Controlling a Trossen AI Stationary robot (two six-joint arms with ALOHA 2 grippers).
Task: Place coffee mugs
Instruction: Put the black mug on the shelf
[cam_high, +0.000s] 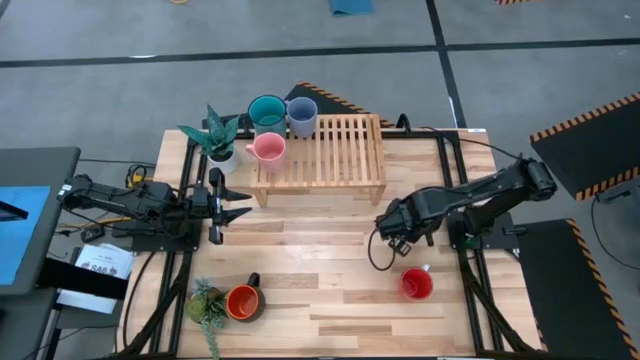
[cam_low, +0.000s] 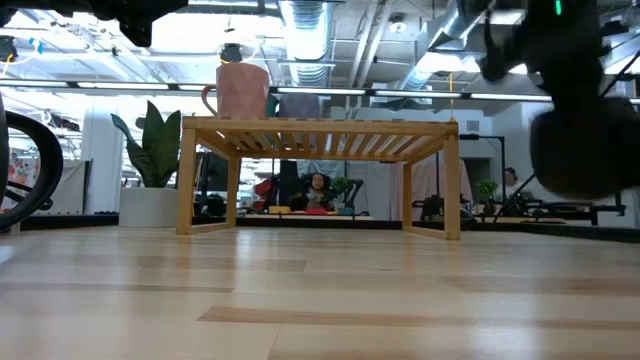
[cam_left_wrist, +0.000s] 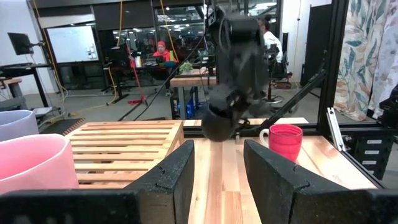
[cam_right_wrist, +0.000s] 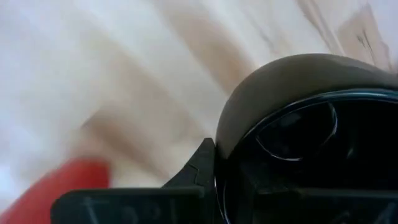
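Note:
The teal mug (cam_high: 266, 112), grey-blue mug (cam_high: 302, 115) and pink mug (cam_high: 269, 149) stand on the left end of a wooden slatted rack (cam_high: 340, 150). On the table stand the red mug (cam_high: 417, 283), near the right, and the orange mug (cam_high: 243, 302), near the left. My right gripper (cam_high: 388, 222) hovers over the table's middle-right, shut on the black mug (cam_right_wrist: 292, 124). My left gripper (cam_high: 232, 207) is open, level above the table's left side, and points toward the right arm. My right gripper has the black mug by its wall (cam_right_wrist: 227, 140), with one finger (cam_right_wrist: 200, 167) showing against the outside. The other finger is inside the mug. The mug (cam_left_wrist: 221, 121) hangs below the gripper, lifted clear of the table.
One potted plant (cam_high: 217, 135) stands by the rack's left end and another (cam_high: 207, 305) next to the orange mug. The right part of the rack's top is bare slats. Bare wood lies between the two arms. A person sits far behind the table.

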